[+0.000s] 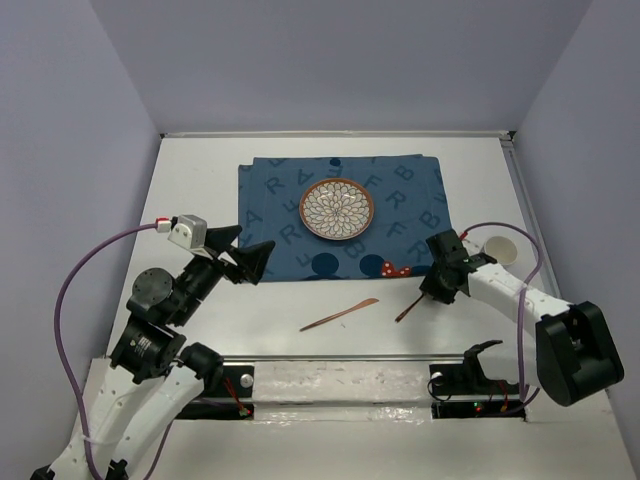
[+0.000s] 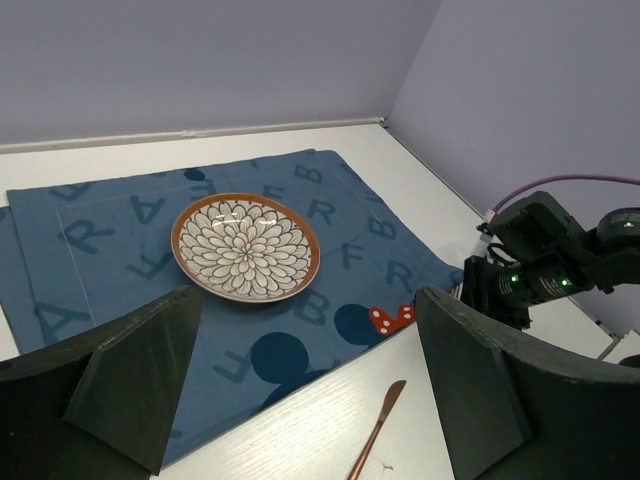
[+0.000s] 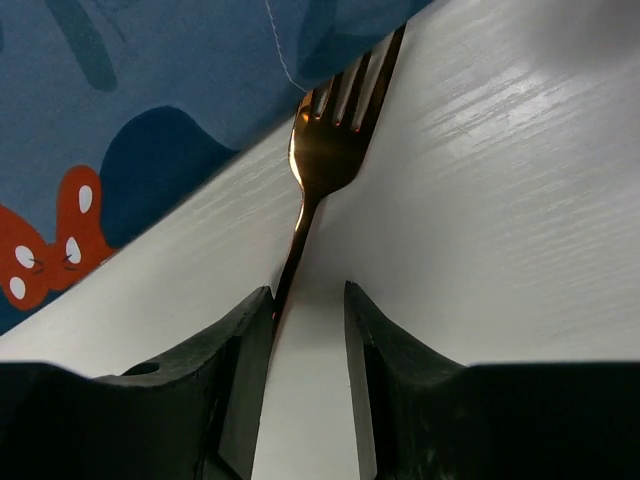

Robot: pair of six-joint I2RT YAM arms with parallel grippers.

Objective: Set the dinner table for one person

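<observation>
Dinner table (image 1: 200, 190): white top, running under both arms and the whole setting. Blue lettered placemat (image 1: 270, 200) lies mid-table and marks the single place. Patterned plate (image 1: 336, 209) sits centred on it, so cutlery likely belongs either side. Left gripper (image 1: 243, 252) hovers over the mat's near-left corner, jaws wide apart, nothing held; it seems to be standing by. Right gripper (image 3: 308, 300) is low beside the mat's near-right corner, fingers slightly apart, straddling the fork (image 3: 322, 150) handle, which touches one finger but looks unclamped. Tines reach the mat edge. Copper knife (image 1: 340, 314) lies on bare table in front of the mat, apparently unplaced.
</observation>
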